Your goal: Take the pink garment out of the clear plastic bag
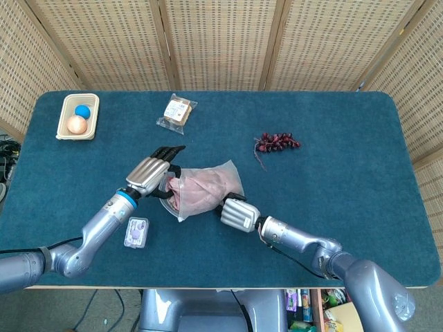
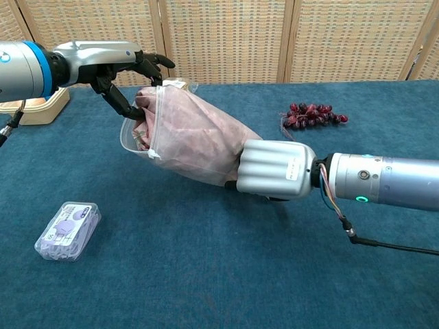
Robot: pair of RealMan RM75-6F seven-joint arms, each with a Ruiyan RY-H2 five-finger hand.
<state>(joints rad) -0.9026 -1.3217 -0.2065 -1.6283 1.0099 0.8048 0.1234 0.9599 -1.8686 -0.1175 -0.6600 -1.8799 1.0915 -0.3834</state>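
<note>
While the right hand (image 2: 274, 169) is clamping the clear plastic bag's (image 2: 206, 147) closed end, the left hand (image 2: 127, 75), at nine o'clock, is seemingly pinching the pink garment (image 2: 143, 110) at the mouth; next, pulling apart.

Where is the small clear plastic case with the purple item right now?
In the head view, the small clear plastic case lies on the blue table near the front edge, beside the left arm, left of the clear plastic bag.
</note>
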